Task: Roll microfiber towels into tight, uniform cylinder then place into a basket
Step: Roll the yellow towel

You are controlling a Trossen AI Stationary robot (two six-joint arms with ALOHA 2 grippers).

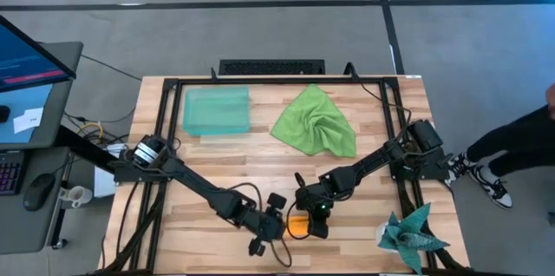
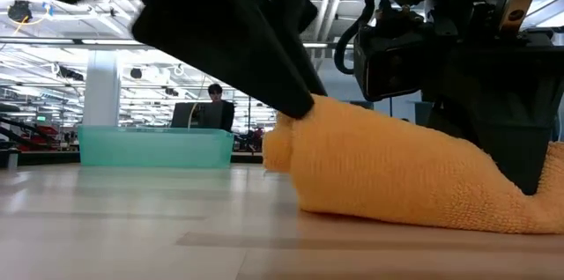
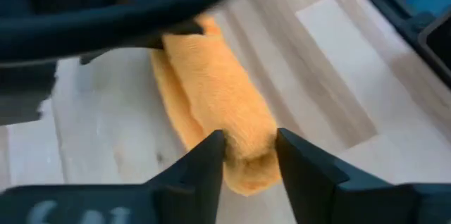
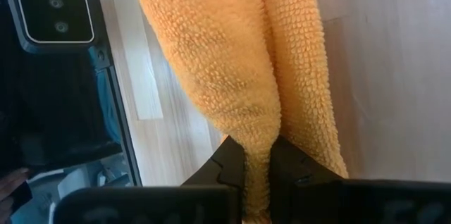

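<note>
The orange towel [image 1: 299,223] lies rolled into a short cylinder on the table near its front edge, between my two grippers. It also shows in the low view [image 2: 397,179]. My left gripper [image 1: 276,221] is closing on the roll's left end. My right gripper [image 1: 317,213] is shut on its right end. The lime green towel [image 1: 316,123] lies crumpled on the table at the far middle. The mint-green basket [image 1: 215,109] stands at the far left, with nothing showing inside. My left gripper is closing its two fingers on the roll's left end [image 3: 248,155], one on each side and across the roll, slanting down from the table's left. The roll lies on the table. My right gripper pinches the roll's right end [image 4: 258,146] between its two fingers [image 4: 230,162], which squeeze the cloth to a narrow waist. It comes from the table's right. The layers cannot be told. The rest of the roll lies on the table [image 2: 379,214].
A dark teal spiky cloth [image 1: 413,234] lies at the table's front right corner. A black frame rail [image 1: 277,81] runs around the table. A person [image 2: 214,104] stands in the room behind, and another person's leg [image 1: 507,150] shows at the right.
</note>
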